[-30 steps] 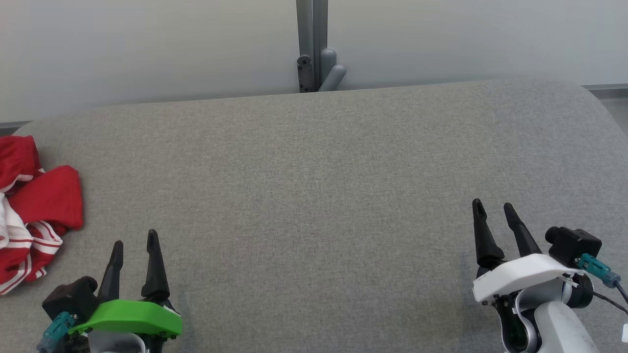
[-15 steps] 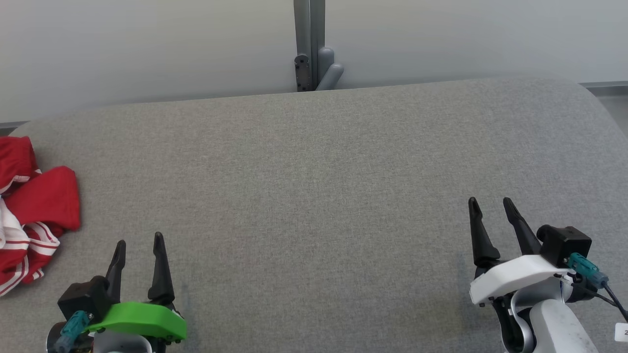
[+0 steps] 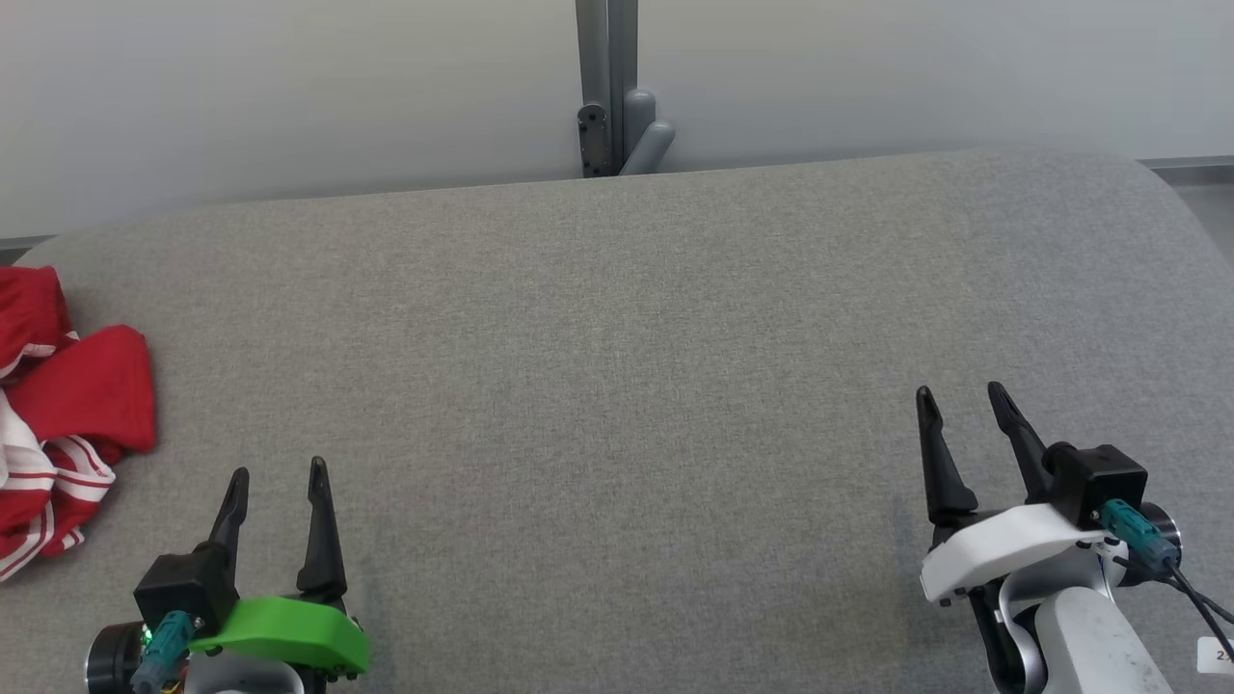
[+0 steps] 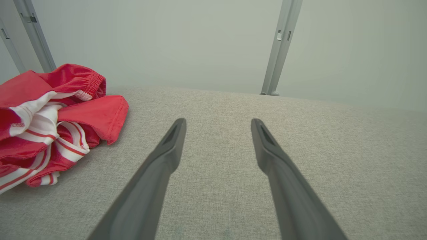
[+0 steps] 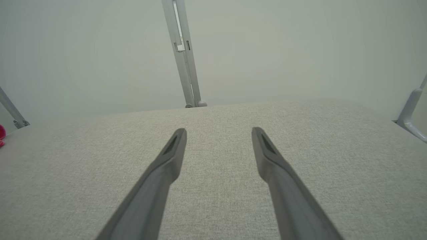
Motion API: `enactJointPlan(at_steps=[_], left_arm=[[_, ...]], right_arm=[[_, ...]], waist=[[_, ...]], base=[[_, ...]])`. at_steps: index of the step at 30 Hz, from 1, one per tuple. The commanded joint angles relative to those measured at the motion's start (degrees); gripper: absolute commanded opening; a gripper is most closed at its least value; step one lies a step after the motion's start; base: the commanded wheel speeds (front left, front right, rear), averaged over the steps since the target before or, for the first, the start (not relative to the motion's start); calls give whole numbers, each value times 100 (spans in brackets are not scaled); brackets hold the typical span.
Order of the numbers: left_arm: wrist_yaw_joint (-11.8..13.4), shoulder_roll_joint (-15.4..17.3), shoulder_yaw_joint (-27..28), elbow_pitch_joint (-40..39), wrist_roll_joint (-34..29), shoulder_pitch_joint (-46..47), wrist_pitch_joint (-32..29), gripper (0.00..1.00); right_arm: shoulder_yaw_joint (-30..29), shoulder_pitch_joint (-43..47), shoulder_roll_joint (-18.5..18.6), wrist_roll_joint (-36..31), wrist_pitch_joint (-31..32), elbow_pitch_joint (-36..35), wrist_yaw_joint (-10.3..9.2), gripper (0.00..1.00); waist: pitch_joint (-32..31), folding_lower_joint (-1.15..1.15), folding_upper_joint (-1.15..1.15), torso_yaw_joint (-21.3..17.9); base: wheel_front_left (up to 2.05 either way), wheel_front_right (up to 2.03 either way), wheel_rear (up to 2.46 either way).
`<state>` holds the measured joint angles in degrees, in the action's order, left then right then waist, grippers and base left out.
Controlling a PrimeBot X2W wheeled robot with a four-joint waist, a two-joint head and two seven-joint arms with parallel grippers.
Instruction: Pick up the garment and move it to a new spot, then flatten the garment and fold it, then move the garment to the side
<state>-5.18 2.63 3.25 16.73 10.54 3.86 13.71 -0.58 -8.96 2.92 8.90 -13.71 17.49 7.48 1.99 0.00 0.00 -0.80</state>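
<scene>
Your garment (image 3: 72, 405) lies crumpled at the far left of the frame on the grey surface (image 3: 617, 328), partly cut off by the frame edge. The left claw (image 3: 278, 469), at lower left, is near the heap but not touching it. It is spread and empty, and likely placed for the pickup. The right claw (image 3: 960, 390), at lower right and well apart from the cloth, is also spread and holds nothing. The bare middle probably serves as the new spot.
</scene>
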Motion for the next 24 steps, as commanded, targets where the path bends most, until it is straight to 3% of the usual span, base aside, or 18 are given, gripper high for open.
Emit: enactJointPlan(at_steps=[1, 12, 24], left_arm=[[17, 41, -12, -15, -101, 50, 56, 100], [29, 44, -62, -27, -531, -49, 165, 100], [8, 43, -15, -7, -525, -67, 153, 100]], right_arm=[[-8, -80, 22, -122, -41, 6, 2, 100], [-72, 6, 16, -548, -161, 23, 2, 100], [-87, 3, 8, -512, -154, 54, 1, 100]], waist=[[3, 0, 0, -1], [19, 0, 0, 63], [39, 0, 0, 77]], base=[[0, 0, 0], [0, 0, 0], [0, 0, 0]])
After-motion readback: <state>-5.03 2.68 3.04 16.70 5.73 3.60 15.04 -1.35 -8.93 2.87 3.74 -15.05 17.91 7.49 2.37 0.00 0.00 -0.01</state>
